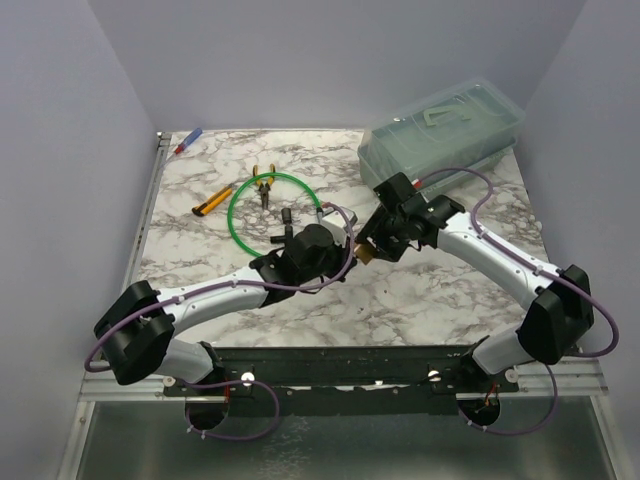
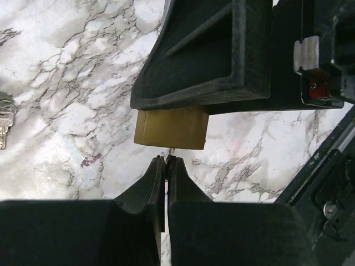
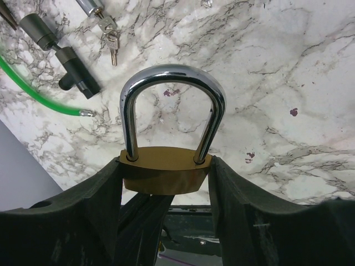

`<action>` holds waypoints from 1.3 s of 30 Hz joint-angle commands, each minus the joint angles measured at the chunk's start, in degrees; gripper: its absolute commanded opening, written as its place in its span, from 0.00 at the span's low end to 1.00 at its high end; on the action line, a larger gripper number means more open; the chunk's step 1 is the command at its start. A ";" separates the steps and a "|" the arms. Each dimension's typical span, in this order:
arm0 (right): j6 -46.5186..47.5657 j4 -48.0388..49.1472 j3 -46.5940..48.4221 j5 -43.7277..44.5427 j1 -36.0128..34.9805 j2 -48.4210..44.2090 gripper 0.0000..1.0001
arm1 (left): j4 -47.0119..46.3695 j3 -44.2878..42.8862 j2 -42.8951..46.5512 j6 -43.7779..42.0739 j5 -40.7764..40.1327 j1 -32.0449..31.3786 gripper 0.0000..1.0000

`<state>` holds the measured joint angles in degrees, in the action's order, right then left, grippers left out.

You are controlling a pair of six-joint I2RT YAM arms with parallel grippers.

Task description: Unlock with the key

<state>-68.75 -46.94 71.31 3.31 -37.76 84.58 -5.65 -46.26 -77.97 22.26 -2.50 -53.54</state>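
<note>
Top external view: a marble table [image 1: 440,300] carries a clear bin [image 1: 445,130] at far right and a green cable [image 1: 231,215] loop left of centre. Both arms meet mid-table. The right gripper [image 3: 166,163] is clamped on the brass padlock [image 3: 166,180], whose shackle sits in both holes. The left gripper [image 2: 167,162] pinches the key [image 2: 171,151], its tip touching the padlock's underside.

Bright, even light from above leaves only faint, soft shadows under the arms on the table [image 1: 430,300]. White glare streaks the padlock [image 3: 166,174] shackle. Up close, the left gripper [image 2: 167,160] is dark, nearly featureless and slightly soft.
</note>
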 commanded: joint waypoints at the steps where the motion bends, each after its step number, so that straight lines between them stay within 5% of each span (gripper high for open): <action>1: 0.98 -2.80 2.50 -5.33 -1.79 0.89 0.00 | -3.76 -3.21 -0.82 -5.12 -4.59 -1.01 0.00; 22: 1.43 -4.04 4.85 -6.06 -1.79 3.64 0.00 | -1.76 -4.54 -1.13 -13.92 -13.73 -6.25 0.00; 25: 1.66 -3.30 3.97 -5.95 -1.79 2.88 0.00 | -1.37 -2.87 0.99 -12.61 -12.92 -6.23 0.12; 32: 1.78 -2.10 2.41 -5.00 -1.79 0.95 0.00 | 0.59 0.25 6.06 -7.85 -7.33 -6.23 0.65; 39: 2.73 0.10 0.03 -3.96 -1.79 -2.50 0.00 | 2.22 4.00 14.00 -1.20 -5.06 -6.15 0.82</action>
<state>-67.00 -48.97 72.42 0.36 -39.07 85.95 -2.85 -44.51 -68.73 15.86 -9.67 -59.64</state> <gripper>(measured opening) 0.585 0.800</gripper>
